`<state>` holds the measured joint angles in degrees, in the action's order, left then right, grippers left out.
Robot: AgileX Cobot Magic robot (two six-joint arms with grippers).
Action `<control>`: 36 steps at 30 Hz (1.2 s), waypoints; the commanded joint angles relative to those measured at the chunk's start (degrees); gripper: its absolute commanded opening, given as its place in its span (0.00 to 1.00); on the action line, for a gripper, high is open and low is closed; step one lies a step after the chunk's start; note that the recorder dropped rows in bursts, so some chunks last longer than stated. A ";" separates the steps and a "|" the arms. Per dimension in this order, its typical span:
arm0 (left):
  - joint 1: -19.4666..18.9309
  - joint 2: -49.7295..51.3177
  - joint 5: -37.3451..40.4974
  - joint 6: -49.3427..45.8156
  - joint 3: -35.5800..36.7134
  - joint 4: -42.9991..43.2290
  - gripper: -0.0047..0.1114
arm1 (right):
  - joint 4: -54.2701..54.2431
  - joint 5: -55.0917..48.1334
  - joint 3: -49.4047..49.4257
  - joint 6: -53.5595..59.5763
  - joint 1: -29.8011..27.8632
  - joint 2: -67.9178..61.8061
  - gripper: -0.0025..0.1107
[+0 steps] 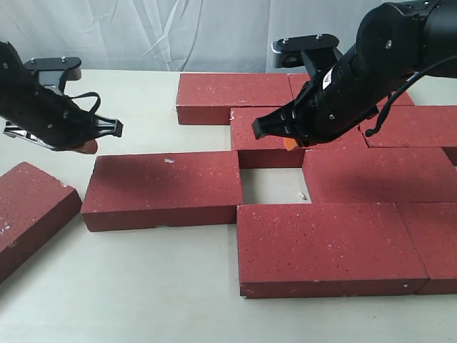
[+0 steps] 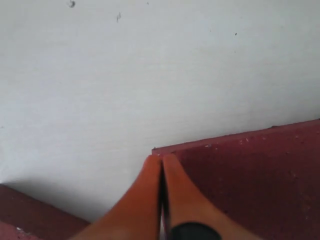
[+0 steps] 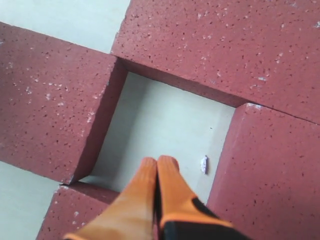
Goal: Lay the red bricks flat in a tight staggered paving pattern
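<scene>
Red bricks (image 1: pixel 325 246) lie flat on the pale table (image 1: pixel 143 286), mostly packed at right in staggered rows, with a square gap (image 1: pixel 271 184) open in the middle row. Bordering that gap, one long brick (image 1: pixel 161 189) sits offset to the left; a stray brick (image 1: pixel 28 211) lies skewed, almost touching it at far left. My left gripper (image 2: pixel 160 161) is pressed together, empty, tips by the long brick's corner; contact I cannot tell. My right gripper (image 3: pixel 159 162), likewise pressed together and empty, hangs over the gap, near a white chip (image 3: pixel 204 164). Judgement: bricks heavy, rigid, gritty, not slippery; corners brittle. Better shoved at the short end face than pinched.
</scene>
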<state>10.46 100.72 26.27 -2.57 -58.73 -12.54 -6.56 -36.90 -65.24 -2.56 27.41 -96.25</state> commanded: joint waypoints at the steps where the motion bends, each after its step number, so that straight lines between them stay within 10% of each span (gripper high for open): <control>1: -0.14 -1.67 1.02 0.07 -0.26 1.51 0.04 | 0.54 -0.11 -0.11 -0.06 -0.03 0.56 0.02; 36: 0.09 -2.63 32.56 -3.90 -1.19 11.16 0.04 | 0.54 -1.70 -0.11 -0.06 -0.03 0.56 0.02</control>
<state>10.46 98.27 57.22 -6.22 -60.60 -2.12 -6.56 -38.48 -65.24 -2.67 27.41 -96.25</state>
